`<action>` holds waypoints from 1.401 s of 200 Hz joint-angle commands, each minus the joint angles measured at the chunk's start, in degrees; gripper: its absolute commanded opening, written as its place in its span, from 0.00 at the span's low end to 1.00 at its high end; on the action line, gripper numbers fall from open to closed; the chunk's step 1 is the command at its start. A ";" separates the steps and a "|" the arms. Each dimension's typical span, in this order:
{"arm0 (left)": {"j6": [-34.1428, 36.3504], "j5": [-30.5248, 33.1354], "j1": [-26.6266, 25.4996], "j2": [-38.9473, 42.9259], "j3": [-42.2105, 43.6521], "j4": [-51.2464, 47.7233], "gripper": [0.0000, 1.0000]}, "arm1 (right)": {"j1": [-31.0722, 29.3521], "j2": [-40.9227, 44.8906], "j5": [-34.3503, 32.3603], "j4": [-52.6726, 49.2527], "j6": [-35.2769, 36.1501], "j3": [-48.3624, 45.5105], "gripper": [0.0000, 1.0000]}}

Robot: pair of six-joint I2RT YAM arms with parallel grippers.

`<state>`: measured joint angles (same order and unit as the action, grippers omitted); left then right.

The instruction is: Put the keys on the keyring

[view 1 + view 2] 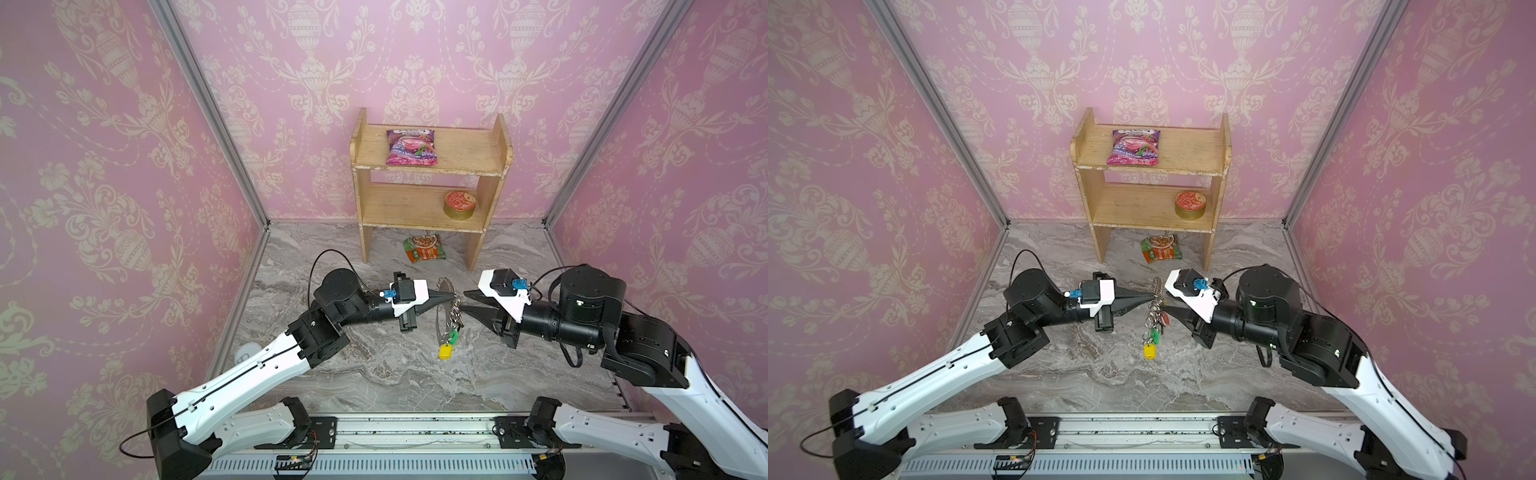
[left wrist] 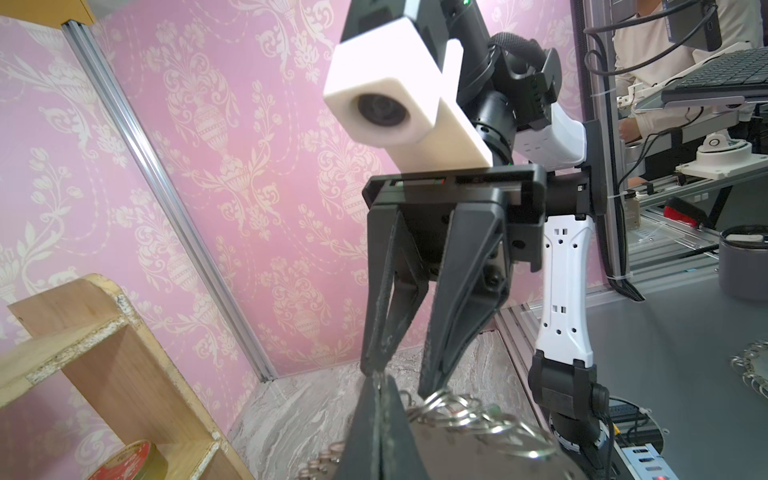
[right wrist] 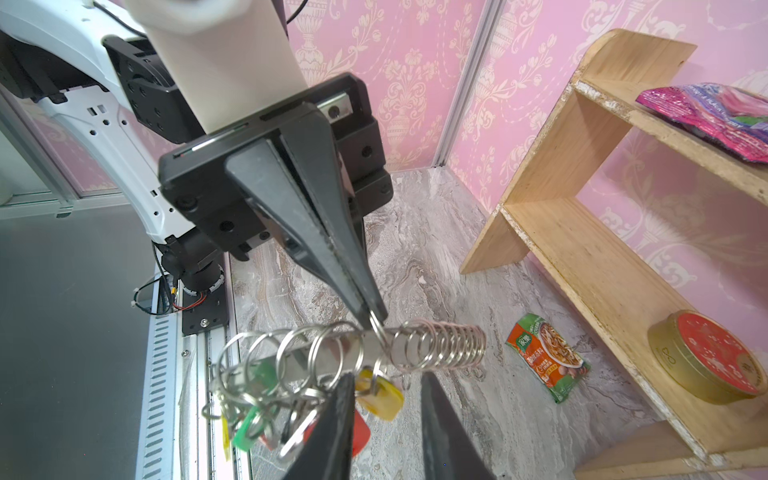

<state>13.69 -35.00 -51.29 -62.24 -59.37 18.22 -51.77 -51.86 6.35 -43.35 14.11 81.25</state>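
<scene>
- The large flat grey-brown keyring [image 1: 444, 286], its outer edge lined with small silver metal loops [image 3: 440, 345], hangs in the air above the grey marble-patterned table [image 1: 395, 374]. It sits between the two arms and shows nearly edge-on in both top views.
- The left jaws are shut tight on the band's edge among the loops, and that single pinch carries the whole hoop.
- The right jaws stand partly apart and grip nothing. Their tips sit just beside the loops, across from the left jaws.
- The small silver keys dangle in a bunch from loops on the lower part of the hoop. Their oblong plastic tags are easy to see: yellow tag [image 1: 445, 352] lowest, green tag [image 1: 454, 336] above it, orange-red tag [image 1: 1165, 318] nearest the right jaws. The metal blades are mostly lost among the rings.
- I see no loose key on the table.
- Judged from this, the step in hand is letting go of a key now hung on a loop, and the threading looks done or close to it.
- The next move calls for the right jaws to stay by the hoop and close again.
- The left pinch should hold firm until the hoop is lowered to the table.
</scene>
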 commanded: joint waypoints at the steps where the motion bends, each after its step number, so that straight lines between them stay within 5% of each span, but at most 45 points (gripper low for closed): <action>1: -2.99 0.03 -0.39 0.77 0.73 8.89 0.00 | 0.13 0.60 -0.44 2.53 -1.68 -1.65 0.29; 53: -4.54 -0.93 -0.40 -0.12 0.75 11.74 0.00 | 0.26 2.02 -0.09 5.71 -1.64 -3.02 0.13; 107: -4.59 -1.17 -0.39 -0.34 0.83 11.95 0.00 | 0.22 3.60 0.47 7.31 -2.00 -3.12 0.22; 188: -4.78 -1.82 -0.39 -0.58 0.53 11.98 0.00 | 0.26 2.74 2.20 8.51 -1.74 -2.68 0.21; 280: -4.81 -1.65 -0.39 -0.32 0.91 13.08 0.00 | 0.18 1.98 2.44 8.43 -1.72 -3.21 0.00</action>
<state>9.93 -35.64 -51.29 -63.22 -58.70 27.22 -51.70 -49.74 8.12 -36.23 12.86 78.76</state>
